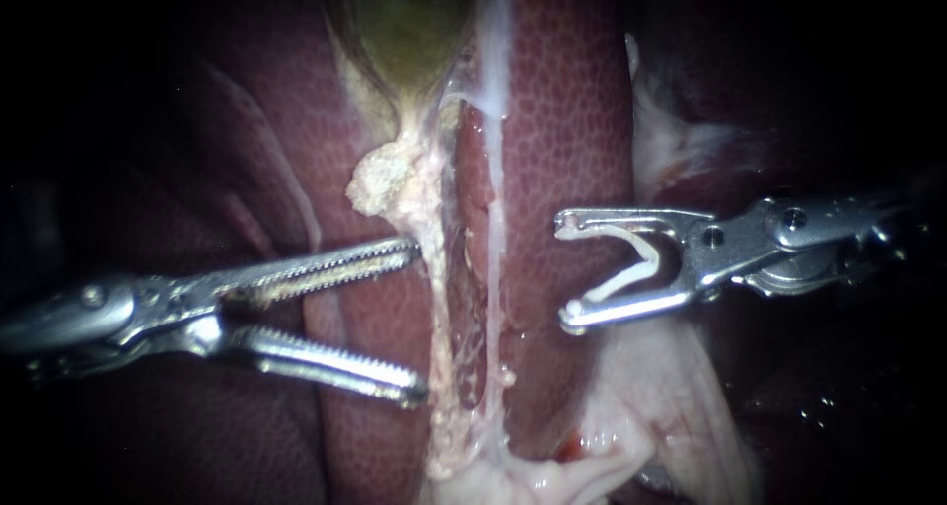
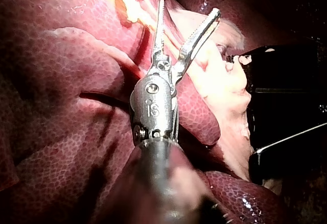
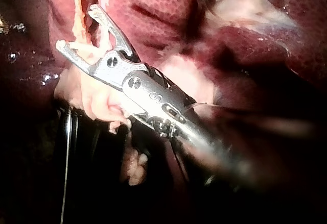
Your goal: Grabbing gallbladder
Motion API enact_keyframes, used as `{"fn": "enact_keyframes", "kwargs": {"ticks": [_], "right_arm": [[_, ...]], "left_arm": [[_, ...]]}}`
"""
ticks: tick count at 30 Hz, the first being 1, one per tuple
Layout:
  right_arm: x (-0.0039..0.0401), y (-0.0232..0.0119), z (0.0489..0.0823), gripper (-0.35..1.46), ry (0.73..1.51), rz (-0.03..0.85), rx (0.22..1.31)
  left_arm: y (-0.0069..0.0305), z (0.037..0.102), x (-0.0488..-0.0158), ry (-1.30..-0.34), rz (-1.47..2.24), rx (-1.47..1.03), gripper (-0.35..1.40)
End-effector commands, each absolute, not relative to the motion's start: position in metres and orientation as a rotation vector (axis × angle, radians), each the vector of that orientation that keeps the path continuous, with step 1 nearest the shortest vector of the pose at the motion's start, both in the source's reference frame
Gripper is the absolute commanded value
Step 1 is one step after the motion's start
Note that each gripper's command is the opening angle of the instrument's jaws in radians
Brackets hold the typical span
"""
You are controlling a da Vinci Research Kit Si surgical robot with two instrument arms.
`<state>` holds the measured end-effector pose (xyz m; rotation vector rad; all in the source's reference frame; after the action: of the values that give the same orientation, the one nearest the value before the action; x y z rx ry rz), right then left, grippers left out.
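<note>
- Left hand (image 1: 417,322): toothed jaws apart, gripping nothing; upper tip just beside the pale strand (image 1: 434,308), below the gallbladder (image 1: 409,22).
- Right hand (image 1: 567,270): jaws wide, holding a white clip (image 1: 649,258) between them, over the liver (image 1: 562,120).
- Step, I judge: approach, no grasp yet.
- Next: bring my left hand up onto the gallbladder and close.
- Count: two hands, one gallbladder, one clip.

Bright light at the centre, deep shadow toward the edges, a black surface (image 2: 286,106) in both wrist views
</note>
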<state>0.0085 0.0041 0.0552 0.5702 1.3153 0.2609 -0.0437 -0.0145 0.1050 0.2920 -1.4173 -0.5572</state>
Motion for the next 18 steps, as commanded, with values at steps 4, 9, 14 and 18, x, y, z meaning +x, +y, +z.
{"fn": "enact_keyframes", "kwargs": {"ticks": [4, 9, 14, 18], "right_arm": [[0.0085, 0.0041, 0.0552, 0.6, 1.315, 0.261, 0.57], [0.0085, 0.0041, 0.0552, 0.6, 1.315, 0.261, 0.57], [0.0085, 0.0041, 0.0552, 0.6, 1.315, 0.261, 0.57], [0.0085, 0.0041, 0.0552, 0.6, 1.315, 0.261, 0.57]], "left_arm": [[-0.0145, 0.105, -0.0437, -1.418, -0.557, 0.292, 0.68], [-0.0145, 0.105, -0.0437, -1.418, -0.556, 0.293, 0.69], [-0.0142, 0.1048, -0.0433, -1.415, -0.564, 0.288, 0.71], [-0.0135, 0.1044, -0.0425, -1.411, -0.577, 0.282, 0.71]]}}
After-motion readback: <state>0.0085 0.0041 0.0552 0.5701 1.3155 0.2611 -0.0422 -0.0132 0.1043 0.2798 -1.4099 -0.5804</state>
